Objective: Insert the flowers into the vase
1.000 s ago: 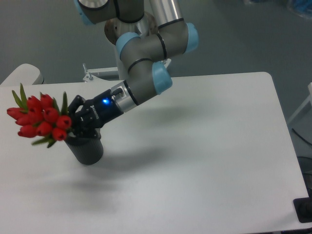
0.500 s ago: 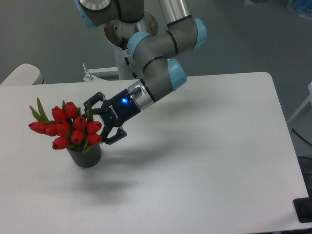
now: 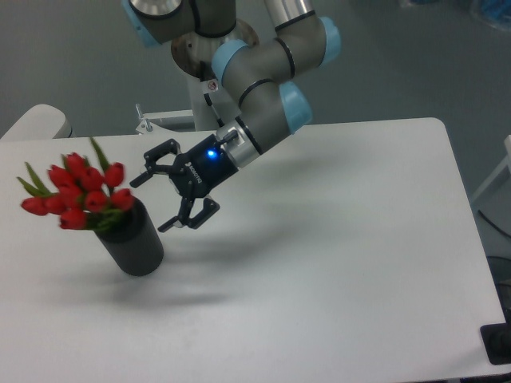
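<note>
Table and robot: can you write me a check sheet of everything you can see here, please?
Surface: white table, bare apart from the vase.
Job's things: red flowers sit in the dark vase, leaning left; the vase looks tilted.
Clutter: nothing seen.
Grippers: gripper open, empty, just right of the flowers, touching nothing.
Cables: nothing seen for sure; a dark item at the right edge is too cut off to name.
Surroundings: grey floor, the arm's base behind the table, a pale rounded thing at far left.
</note>
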`<state>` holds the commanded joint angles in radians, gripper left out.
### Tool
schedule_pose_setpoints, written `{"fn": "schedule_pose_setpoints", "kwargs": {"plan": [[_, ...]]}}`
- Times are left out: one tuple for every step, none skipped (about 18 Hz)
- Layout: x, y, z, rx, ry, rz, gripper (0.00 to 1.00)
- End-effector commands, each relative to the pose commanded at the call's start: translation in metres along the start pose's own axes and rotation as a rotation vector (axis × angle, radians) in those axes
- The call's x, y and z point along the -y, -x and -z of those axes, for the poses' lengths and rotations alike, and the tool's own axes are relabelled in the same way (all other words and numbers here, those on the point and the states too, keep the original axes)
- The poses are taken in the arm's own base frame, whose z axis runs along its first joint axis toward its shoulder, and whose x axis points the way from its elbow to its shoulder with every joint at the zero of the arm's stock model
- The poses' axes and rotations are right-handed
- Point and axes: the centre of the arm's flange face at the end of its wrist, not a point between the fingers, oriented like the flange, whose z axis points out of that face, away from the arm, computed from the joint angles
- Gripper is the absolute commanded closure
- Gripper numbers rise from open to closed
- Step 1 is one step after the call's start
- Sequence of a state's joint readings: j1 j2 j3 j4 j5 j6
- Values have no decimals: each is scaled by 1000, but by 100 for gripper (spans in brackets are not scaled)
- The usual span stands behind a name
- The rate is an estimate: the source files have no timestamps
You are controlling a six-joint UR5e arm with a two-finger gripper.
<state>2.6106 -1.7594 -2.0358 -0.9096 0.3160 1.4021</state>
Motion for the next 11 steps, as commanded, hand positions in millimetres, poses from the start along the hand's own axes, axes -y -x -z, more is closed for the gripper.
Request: {"fn": "schedule_pose_setpoints", "kwargs": {"plan": [[3,10,7,16,1,-8,0],[1,24,12,27,-1,-4,0],[-1,39,26,53,-4,-2,0],[-4,54,41,83,-3,3,0],[-8,67,51,105,18,7,0],[-12,78,57,124,67,1,0],[-17,91,68,154,139,-7,0],[-24,106,76,180,221,-12,0],[-25,120,83,205,305,-24,0],[-28,132,88,226,390,-31,0],[-30,141,95,249,471,-40,0]]}}
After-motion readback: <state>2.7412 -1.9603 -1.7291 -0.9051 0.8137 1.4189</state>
